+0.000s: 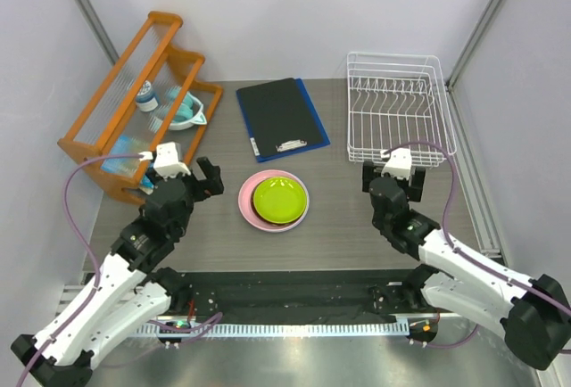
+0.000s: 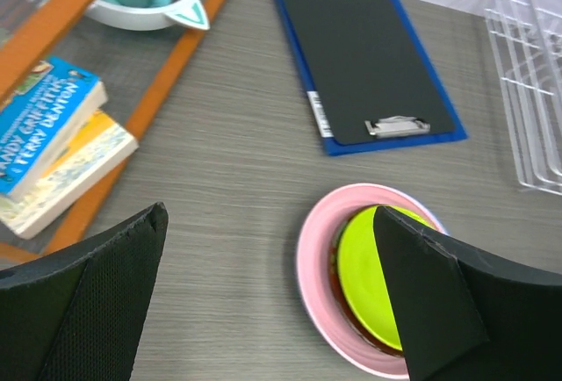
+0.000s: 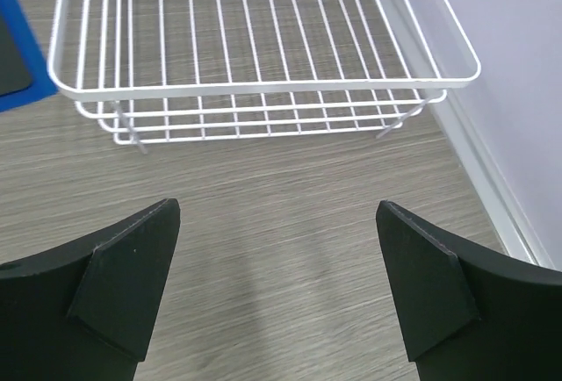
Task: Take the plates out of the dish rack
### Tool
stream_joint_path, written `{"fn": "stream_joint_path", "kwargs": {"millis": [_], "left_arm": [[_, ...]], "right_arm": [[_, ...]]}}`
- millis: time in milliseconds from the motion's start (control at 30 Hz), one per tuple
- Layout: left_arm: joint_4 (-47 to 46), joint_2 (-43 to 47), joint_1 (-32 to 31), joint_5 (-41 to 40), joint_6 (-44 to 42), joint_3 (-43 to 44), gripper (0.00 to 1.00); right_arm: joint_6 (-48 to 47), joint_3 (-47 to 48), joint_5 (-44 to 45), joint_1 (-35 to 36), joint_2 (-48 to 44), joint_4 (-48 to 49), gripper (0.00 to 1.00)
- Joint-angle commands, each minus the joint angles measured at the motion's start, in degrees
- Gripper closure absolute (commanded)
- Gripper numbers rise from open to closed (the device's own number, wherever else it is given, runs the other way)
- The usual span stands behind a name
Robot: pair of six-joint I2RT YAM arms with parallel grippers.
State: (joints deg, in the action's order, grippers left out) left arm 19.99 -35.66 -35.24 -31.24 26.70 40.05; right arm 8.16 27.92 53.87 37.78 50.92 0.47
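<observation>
The white wire dish rack (image 1: 394, 54) stands at the back right with no plates in it; its near rim shows in the right wrist view (image 3: 263, 89). A stack of plates lies flat mid-table: a lime green plate (image 1: 279, 198) on top of a pink plate (image 1: 245, 198). In the left wrist view the green plate (image 2: 369, 276) rests on a dark red plate (image 2: 336, 286) inside the pink one (image 2: 312, 258). A light blue plate cannot be made out. My left gripper (image 1: 192, 177) (image 2: 268, 214) is open and empty, left of the stack. My right gripper (image 1: 393, 177) (image 3: 277, 207) is open and empty over bare table, just in front of the rack.
An orange wooden shelf (image 1: 134, 93) at the back left holds a teal bowl (image 1: 185, 112) and books (image 2: 53, 135). A black clipboard on a blue folder (image 1: 281, 118) lies at the back centre. A metal rail and wall (image 3: 492, 197) run along the right edge.
</observation>
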Motion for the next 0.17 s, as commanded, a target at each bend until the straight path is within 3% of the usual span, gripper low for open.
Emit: {"fn": "stream_joint_path", "kwargs": {"millis": [0, 133], "left_arm": [[-3.55, -0.46, -0.18, -7.16, -4.46, -1.82, 0.01], [-6.45, -0.29, -0.26, -10.05, -6.48, -3.31, 0.01]], "right_arm": [[-6.40, -3.92, 7.56, 0.10, 1.10, 17.09, 0.00], [-7.81, -5.94, 8.97, 0.10, 4.71, 22.81, 0.00]]}}
